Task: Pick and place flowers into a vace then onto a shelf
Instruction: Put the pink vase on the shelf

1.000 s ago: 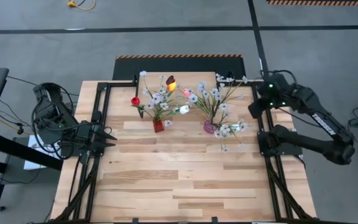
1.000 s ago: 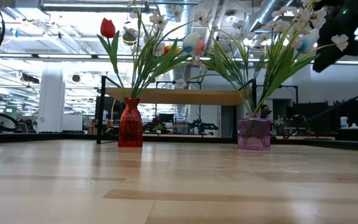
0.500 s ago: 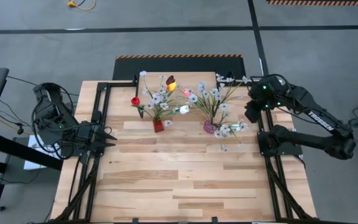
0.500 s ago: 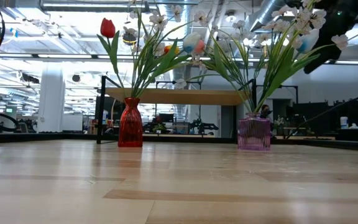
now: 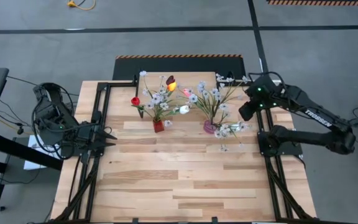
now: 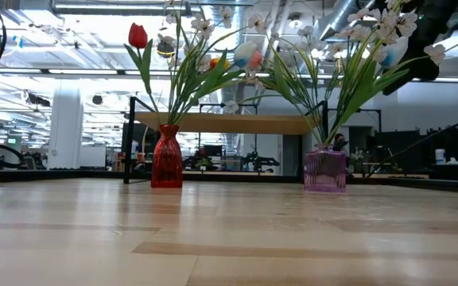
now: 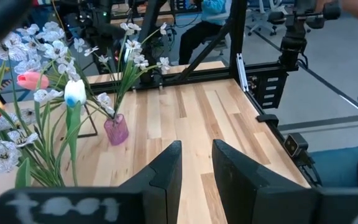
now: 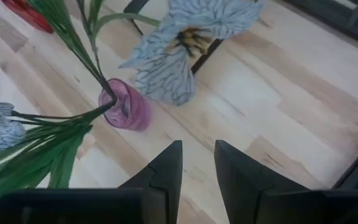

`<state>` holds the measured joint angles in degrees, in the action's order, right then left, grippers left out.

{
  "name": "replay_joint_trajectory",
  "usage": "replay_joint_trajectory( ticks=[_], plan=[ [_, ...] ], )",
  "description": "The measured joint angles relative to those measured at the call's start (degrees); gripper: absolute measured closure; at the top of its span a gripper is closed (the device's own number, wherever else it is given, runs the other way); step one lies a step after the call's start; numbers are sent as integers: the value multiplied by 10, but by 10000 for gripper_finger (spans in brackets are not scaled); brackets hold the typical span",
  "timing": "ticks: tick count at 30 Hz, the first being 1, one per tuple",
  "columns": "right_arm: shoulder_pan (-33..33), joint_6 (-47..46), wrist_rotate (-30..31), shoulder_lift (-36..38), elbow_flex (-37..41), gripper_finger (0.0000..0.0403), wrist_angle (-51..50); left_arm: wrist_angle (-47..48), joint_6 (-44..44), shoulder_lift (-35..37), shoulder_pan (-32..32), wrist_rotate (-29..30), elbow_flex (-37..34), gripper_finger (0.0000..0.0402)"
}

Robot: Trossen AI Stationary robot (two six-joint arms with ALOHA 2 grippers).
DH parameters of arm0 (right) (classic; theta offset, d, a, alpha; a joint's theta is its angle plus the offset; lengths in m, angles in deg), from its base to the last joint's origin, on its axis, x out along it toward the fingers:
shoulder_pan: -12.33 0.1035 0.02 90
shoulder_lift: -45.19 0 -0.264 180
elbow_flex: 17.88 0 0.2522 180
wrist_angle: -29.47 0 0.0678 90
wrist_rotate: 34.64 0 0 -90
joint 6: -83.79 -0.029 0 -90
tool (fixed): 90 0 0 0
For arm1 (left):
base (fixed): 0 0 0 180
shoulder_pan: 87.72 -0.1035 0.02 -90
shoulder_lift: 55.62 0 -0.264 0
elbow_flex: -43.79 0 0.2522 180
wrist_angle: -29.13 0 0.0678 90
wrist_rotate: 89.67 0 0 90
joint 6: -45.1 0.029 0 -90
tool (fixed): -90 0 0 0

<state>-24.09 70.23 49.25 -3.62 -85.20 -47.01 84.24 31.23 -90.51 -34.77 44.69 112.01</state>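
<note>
The right pincer hangs empty, fingers slightly parted, above the purple vase of flowers. A red vase stands beside it before the shelf. The left pincer waits, slightly parted and empty, at the desk's left edge.

**One word to read, on my right arm**

The only writing I can make out is white lettering along my right arm in the high view. It is small and seems to read TROSSEN. On the dark bar of my left gripper, in its wrist view, there are white marks, too blurred to read. I find no other words, numbers or labels.
</note>
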Motion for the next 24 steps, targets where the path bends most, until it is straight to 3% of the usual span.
replay_joint_trajectory(
  ticks=[7, 12, 20, 24],
  plan=[
    [30, 33, 6, -29, 3, 316, -50, -1, 27, 0, 0, 36, 0, 322],
    [74, 60, 53, -58, 4, 316, -103, -1, 27, 0, 0, 78, 0, 322],
    [137, 65, 71, -80, 4, 316, -152, -1, 21, 0, 0, 85, 0, 322],
    [160, 35, 154, -79, 3, 316, -178, -1, 21, 0, 0, 85, 0, 322]
  ],
)
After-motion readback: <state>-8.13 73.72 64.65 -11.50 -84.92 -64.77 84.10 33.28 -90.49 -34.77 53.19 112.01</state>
